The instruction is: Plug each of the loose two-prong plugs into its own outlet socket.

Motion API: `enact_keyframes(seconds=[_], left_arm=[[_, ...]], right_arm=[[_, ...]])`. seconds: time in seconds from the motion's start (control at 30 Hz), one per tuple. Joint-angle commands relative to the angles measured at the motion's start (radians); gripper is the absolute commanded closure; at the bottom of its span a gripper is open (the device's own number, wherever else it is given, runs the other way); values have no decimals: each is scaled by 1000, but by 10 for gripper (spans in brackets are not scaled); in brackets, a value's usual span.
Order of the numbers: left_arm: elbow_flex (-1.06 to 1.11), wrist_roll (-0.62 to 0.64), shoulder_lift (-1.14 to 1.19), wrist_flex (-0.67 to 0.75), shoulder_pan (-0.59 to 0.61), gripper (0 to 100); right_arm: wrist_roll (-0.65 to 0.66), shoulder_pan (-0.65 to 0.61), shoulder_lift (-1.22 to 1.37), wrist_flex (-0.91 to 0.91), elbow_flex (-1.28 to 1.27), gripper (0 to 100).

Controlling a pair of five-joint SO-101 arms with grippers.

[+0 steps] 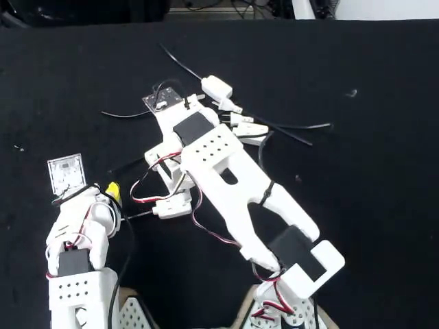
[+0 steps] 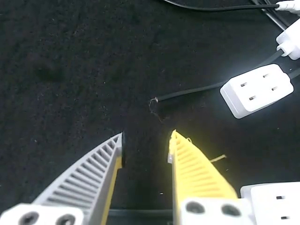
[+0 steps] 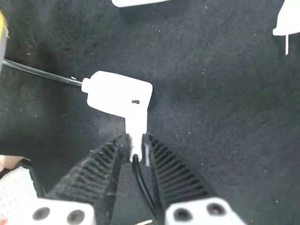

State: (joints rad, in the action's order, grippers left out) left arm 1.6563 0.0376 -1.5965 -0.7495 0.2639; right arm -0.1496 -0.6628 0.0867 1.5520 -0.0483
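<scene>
My right gripper (image 3: 136,139) is shut on a small white two-prong plug (image 3: 136,130) whose black cable runs back between the fingers. The plug's front meets the edge of a white outlet block (image 3: 119,96); how deep it sits I cannot tell. In the high view this outlet block (image 1: 171,206) lies mid-table under the right gripper (image 1: 175,185). My left gripper (image 2: 145,136), one finger yellow and one grey, stands open over bare cloth, holding nothing. A white outlet socket (image 2: 255,91) with two pairs of holes lies beyond it. The left gripper (image 1: 110,193) sits left of the outlet block.
More white plugs (image 1: 243,125) and a white adapter (image 1: 217,87) lie with tangled black cables (image 1: 295,130) at the upper middle of the black table. A loose cable end (image 2: 155,100) lies ahead of the left gripper. Another white socket (image 2: 276,201) sits beside its yellow finger.
</scene>
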Motion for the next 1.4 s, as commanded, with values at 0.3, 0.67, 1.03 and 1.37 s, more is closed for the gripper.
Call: enact_keyframes(seconds=[0.3,0.67,1.03,1.37], left_arm=[[-16,3,-9,17,4,830],[-16,2,-9,17,7,830],[-16,3,-9,18,5,830],[-16,3,-9,20,7,830]], right_arm=[[-9,-8,-5,-91,-51,988],[-25,-6,-4,-61,-51,988],[-31,-6,99,-60,-41,988],[-31,-14,165,-20,84,988]])
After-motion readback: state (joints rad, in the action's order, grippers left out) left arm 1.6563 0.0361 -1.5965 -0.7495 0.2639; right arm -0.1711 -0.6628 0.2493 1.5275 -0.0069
